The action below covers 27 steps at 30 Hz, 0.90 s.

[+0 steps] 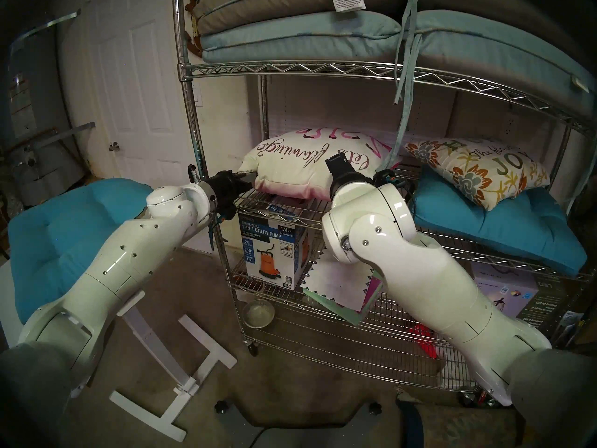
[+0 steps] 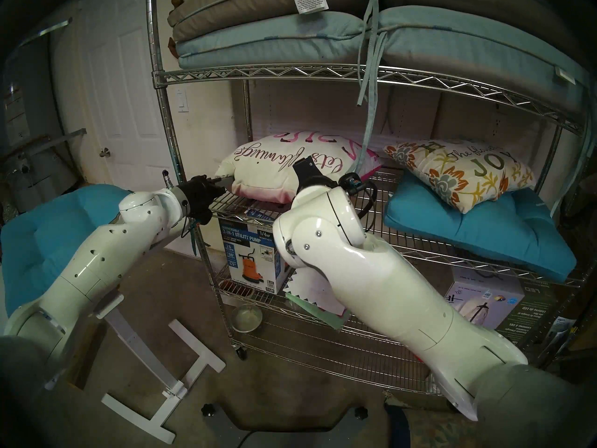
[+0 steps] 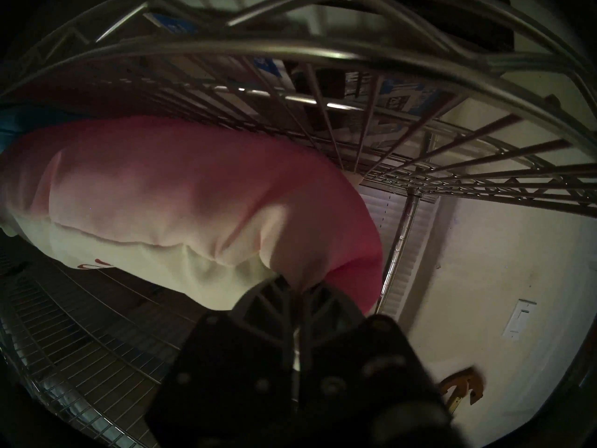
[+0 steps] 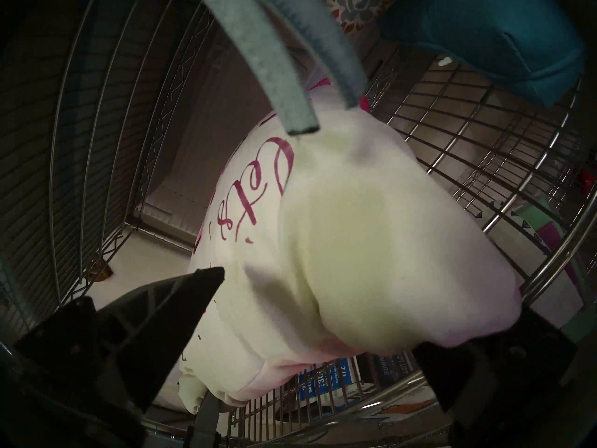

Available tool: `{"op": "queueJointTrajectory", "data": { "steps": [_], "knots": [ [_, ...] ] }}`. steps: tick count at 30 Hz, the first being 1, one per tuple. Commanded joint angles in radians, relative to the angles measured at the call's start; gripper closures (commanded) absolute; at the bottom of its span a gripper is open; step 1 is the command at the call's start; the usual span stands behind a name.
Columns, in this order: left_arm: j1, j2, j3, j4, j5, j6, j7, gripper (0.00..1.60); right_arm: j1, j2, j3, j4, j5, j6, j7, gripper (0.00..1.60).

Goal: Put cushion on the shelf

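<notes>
A cream cushion (image 1: 290, 159) (image 2: 268, 166) with pink script and a pink underside lies on the left part of the middle tier of the chrome wire shelf (image 1: 290, 67) (image 2: 290, 72). My left gripper (image 1: 245, 177) (image 2: 223, 180) is shut on the cushion's left front corner; the left wrist view shows its fingers (image 3: 297, 285) pinching the fabric (image 3: 193, 211) beside the shelf wires (image 3: 420, 137). My right gripper (image 1: 337, 166) (image 2: 305, 166) (image 4: 371, 292) is open, its fingers either side of the cushion's right front bulge (image 4: 355, 243) over the shelf grid (image 4: 484, 130).
A floral "JOY" pillow (image 1: 478, 169) lies on a teal cushion (image 1: 500, 230) at the tier's right. Blue-grey ties (image 1: 403, 98) hang from stacked cushions (image 1: 290, 36) above, close to my right gripper. A pump box (image 1: 274, 250) stands below. Another teal cushion (image 1: 64, 227) lies on the left.
</notes>
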Motion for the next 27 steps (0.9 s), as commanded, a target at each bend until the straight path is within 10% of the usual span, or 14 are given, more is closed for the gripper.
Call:
{"op": "queueJointTrajectory", "data": {
  "steps": [1, 2, 3, 4, 5, 27],
  "knots": [
    [-0.027, -0.023, -0.005, -0.009, -0.006, 0.005, 0.003, 1.60, -0.031, 0.018, -0.010, -0.115, -0.032, -0.011, -0.046, 0.00],
    [-0.027, -0.024, -0.006, -0.008, -0.006, 0.005, 0.003, 1.60, -0.036, 0.020, -0.012, -0.125, -0.038, -0.013, -0.058, 0.00],
    [-0.025, -0.027, -0.007, -0.010, -0.004, 0.008, -0.008, 1.20, -0.042, 0.024, -0.014, -0.135, -0.042, -0.015, -0.067, 0.00],
    [-0.025, -0.028, -0.007, -0.010, -0.004, 0.007, -0.009, 0.07, -0.046, 0.026, -0.016, -0.142, -0.047, -0.017, -0.075, 0.00],
    [-0.026, -0.029, -0.007, -0.009, -0.003, 0.006, -0.010, 0.00, -0.052, 0.030, -0.018, -0.149, -0.052, -0.021, -0.082, 0.00],
    [0.049, 0.035, -0.031, -0.125, -0.028, -0.024, -0.056, 0.00, -0.075, 0.034, -0.017, -0.164, -0.074, -0.031, -0.089, 0.00]
  ]
}}
